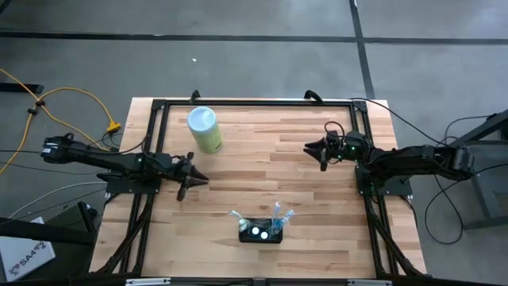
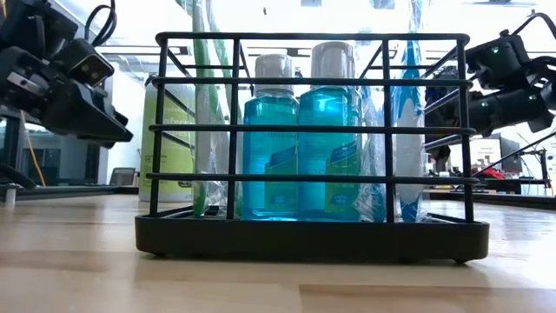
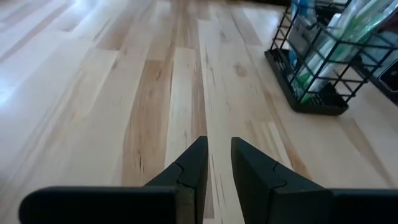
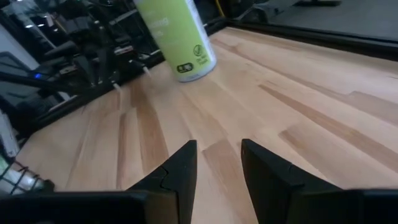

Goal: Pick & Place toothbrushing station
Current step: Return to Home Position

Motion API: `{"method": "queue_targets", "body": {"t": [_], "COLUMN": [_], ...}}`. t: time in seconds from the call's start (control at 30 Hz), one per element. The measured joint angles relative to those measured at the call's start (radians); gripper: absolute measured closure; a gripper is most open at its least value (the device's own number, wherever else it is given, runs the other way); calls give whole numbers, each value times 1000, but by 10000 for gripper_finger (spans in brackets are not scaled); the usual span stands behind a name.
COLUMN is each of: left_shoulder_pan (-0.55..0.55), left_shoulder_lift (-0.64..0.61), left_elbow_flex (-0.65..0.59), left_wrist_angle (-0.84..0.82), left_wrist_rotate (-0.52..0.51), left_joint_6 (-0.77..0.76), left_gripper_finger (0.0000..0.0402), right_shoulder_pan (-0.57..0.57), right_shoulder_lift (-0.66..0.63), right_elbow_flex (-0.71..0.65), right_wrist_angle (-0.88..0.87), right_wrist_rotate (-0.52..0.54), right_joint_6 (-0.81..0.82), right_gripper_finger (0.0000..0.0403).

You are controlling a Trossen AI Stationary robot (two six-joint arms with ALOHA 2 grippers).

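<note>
High view shows the station (image 1: 261, 240) near the low camera's edge of the table (image 1: 317, 199), between the arms and well apart from both. It is a stiff black wire basket holding blue bottles (image 2: 271, 148) and brushes (image 2: 201, 104), so probably bottom-heavy, with contents that could shift. Take it by a top rail and keep it level. Left gripper (image 3: 219, 144) hovers with fingers slightly parted, empty. Right gripper (image 4: 219, 148) is parted and empty too, facing the green cylinder (image 4: 177, 37).

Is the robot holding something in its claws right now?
No, nothing. The left gripper and the right gripper are both empty, fingers apart above the light wooden table.
</note>
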Motion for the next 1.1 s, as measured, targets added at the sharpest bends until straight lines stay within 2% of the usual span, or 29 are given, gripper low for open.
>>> {"method": "queue_targets", "body": {"t": [0.23, 0.37, 0.8, 1.1], "left_shoulder_pan": [0, -1, -3, -3], "left_shoulder_lift": [-152, -200, -206, -206], "left_elbow_flex": [-1, -1, -2, -2], "left_wrist_angle": [-128, -163, -163, -163], "left_wrist_rotate": [0, 0, 0, 0], "left_joint_6": [-1, 1, 6, -8], "left_gripper_finger": [334, 334, 334, 334], "right_shoulder_pan": [0, 0, 0, 0], "right_shoulder_lift": [-2, -2, -2, -2], "right_elbow_flex": [0, 0, -1, -1], "right_wrist_angle": [-1, -27, -136, -172], "right_wrist_rotate": [-14, -11, 121, 115], "right_joint_6": [2, 3, 31, 38], "right_gripper_finger": [286, 286, 286, 286]}}
